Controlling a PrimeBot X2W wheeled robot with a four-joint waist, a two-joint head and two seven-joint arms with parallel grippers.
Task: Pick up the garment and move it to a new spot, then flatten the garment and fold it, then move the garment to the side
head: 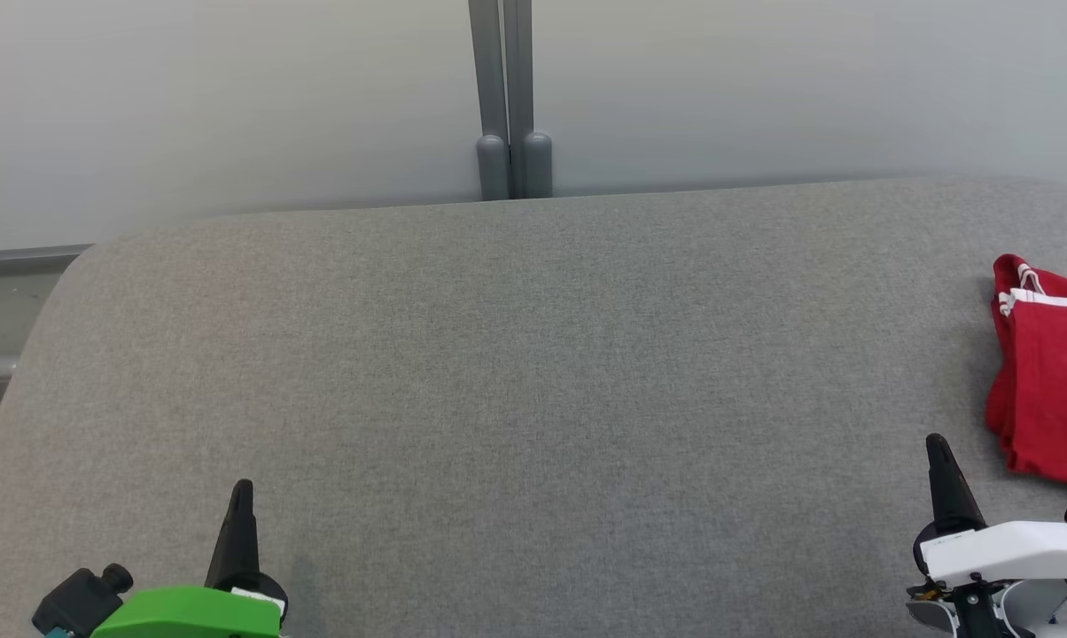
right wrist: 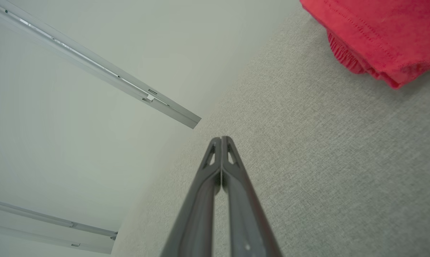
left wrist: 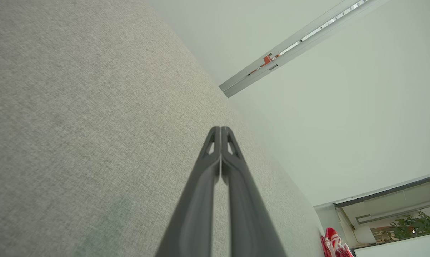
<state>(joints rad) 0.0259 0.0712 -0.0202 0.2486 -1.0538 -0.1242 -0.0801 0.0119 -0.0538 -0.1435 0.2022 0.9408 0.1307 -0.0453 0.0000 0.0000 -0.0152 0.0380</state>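
A red garment [head: 1047, 381] with white trim lies folded at the far right of the grey fabric table [head: 516, 372], partly cut off by the head view's edge. It appears again as a red garment [right wrist: 383, 32] at the top right of the right wrist view and as a small red garment [left wrist: 333, 243] in the left wrist view. My right gripper [head: 938, 443] is shut and holds nothing, just left of the garment's near corner. Over the near left of the table my left gripper [head: 241, 489] is shut too, with nothing held.
A pale wall with a grey double post [head: 509, 97] stands behind the table. The table's rounded left edge [head: 46, 310] drops off toward a grey rail. A plant [left wrist: 415, 225] and glass partition lie beyond the table's far end.
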